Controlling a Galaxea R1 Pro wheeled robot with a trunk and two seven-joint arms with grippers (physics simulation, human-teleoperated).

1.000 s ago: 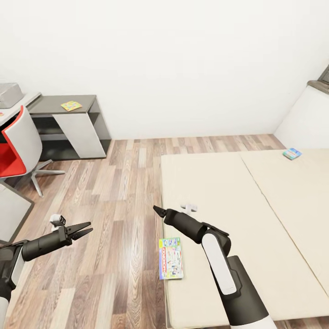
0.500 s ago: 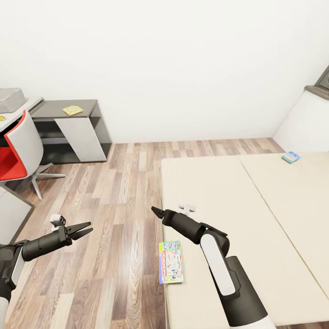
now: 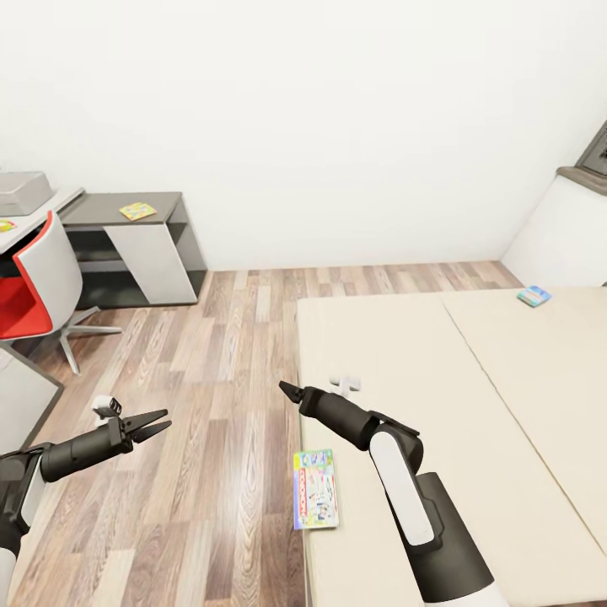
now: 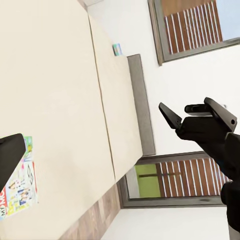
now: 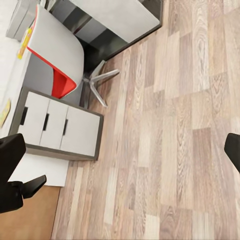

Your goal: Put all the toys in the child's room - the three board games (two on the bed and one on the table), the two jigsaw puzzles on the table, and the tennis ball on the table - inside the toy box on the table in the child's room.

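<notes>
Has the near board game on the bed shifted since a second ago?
No. The board game keeps its spot at the bed edge; only the camera moved.

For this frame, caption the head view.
Both grippers empty over the floor, one board game at the bed edge, another far.

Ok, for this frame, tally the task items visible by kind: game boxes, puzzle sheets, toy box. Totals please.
Board games: 2, the near game box at the bed's edge and the far game box across the bed.
Jigsaw puzzles: 2, one puzzle sheet on the dark desk section, one partly cut off at the picture's edge.
Toy box: 1, the grey bin.
Total: 5.
</notes>
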